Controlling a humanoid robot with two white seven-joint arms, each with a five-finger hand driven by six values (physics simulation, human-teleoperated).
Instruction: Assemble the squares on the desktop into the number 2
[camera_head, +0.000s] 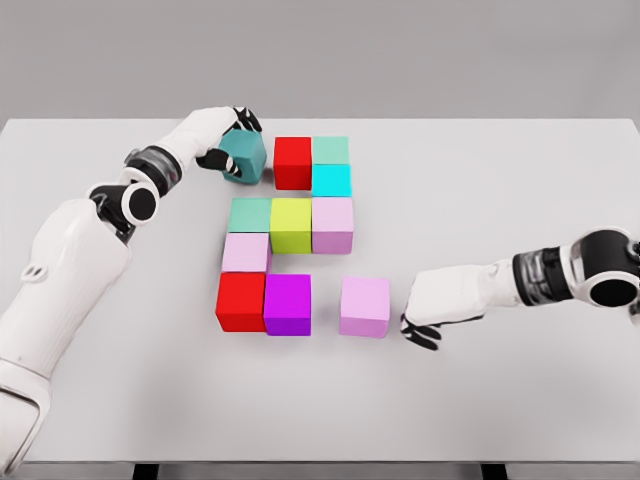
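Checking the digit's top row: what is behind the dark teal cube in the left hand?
The left hand wraps the dark teal cube, fingers over its far and left faces. Beyond shows only bare white table. Its underside is hidden, so contact with the table is unclear.

The left arm enters at the lower left and reaches up toward eleven o'clock — elbow bent near the picture's left side, forearm angled up and right. The left hand (228, 140) has its dark-tipped fingers curled in a grasp, thumb below. The right arm comes in from three o'clock, forearm nearly level, pointing left. The right hand (432, 308) lies low, palm down — fingers curled under, dark tips at its lower left.
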